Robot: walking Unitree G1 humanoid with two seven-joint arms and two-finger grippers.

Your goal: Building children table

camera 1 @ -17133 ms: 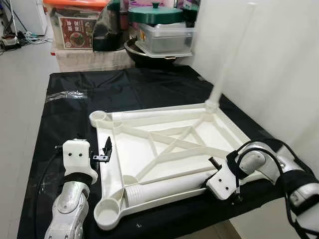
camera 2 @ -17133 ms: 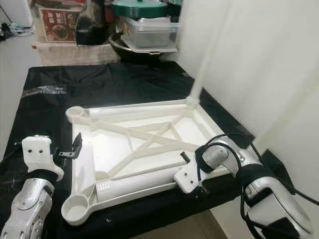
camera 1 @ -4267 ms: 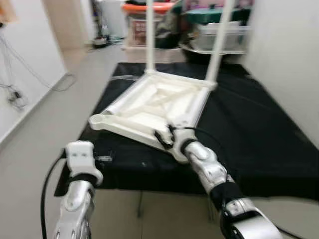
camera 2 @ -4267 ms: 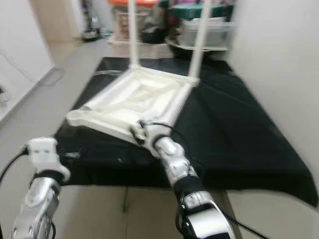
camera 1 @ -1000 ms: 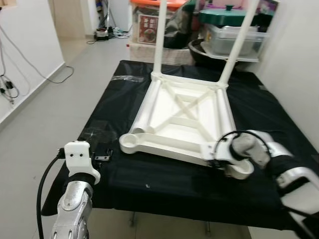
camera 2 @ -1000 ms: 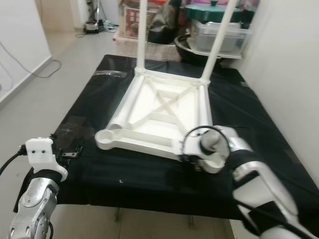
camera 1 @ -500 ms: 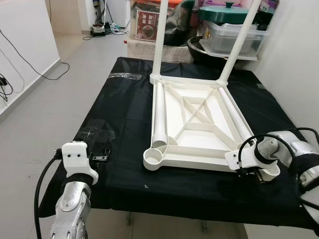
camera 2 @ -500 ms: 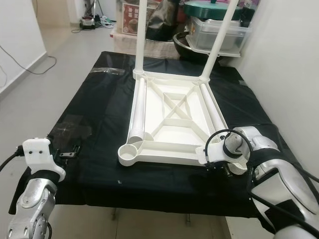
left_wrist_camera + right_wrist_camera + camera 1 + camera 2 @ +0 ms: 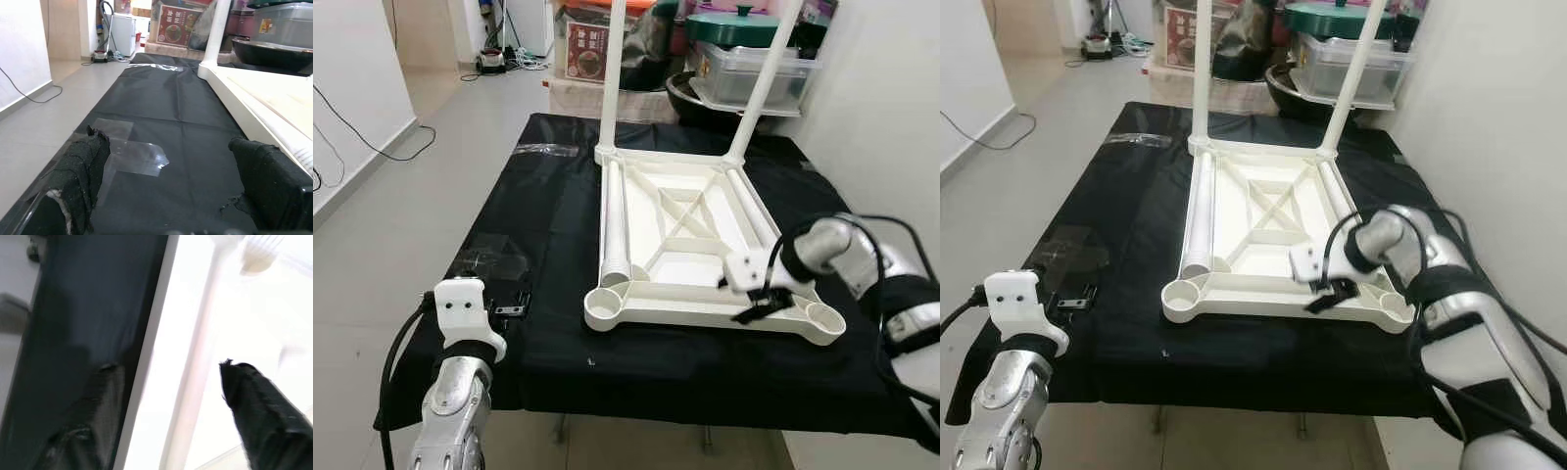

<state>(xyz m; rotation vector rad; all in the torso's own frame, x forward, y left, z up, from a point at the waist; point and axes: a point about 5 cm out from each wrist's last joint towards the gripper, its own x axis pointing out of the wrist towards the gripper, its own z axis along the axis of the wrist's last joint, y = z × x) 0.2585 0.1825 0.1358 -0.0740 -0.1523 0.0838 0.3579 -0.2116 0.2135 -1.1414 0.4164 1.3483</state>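
The white children's table top (image 9: pixel 690 230) lies upside down on a black-covered table (image 9: pixel 558 215). Two white legs (image 9: pixel 612 69) stand upright in its far corners. A loose white leg (image 9: pixel 614 220) lies inside the frame along its left side. The near corner sockets (image 9: pixel 603 307) stand bare. My right gripper (image 9: pixel 756 304) hovers open over the near rail, a little left of the near right socket (image 9: pixel 825 318); in the right wrist view the rail (image 9: pixel 190 382) runs between its fingers (image 9: pixel 254 401). My left gripper (image 9: pixel 514 305) is open at the table's near left edge, apart from the table top.
A clear plastic sheet (image 9: pixel 494 262) lies on the cloth by my left gripper. Boxes, a pan and a lidded container (image 9: pixel 744 59) are stacked behind the table. A white wall (image 9: pixel 891 117) runs close along the right. Tiled floor (image 9: pixel 391 215) lies to the left.
The table top has swung round to lie square with the black table. My right gripper has left the near right corner socket and moved left over the near rail. The left arm has stayed put.
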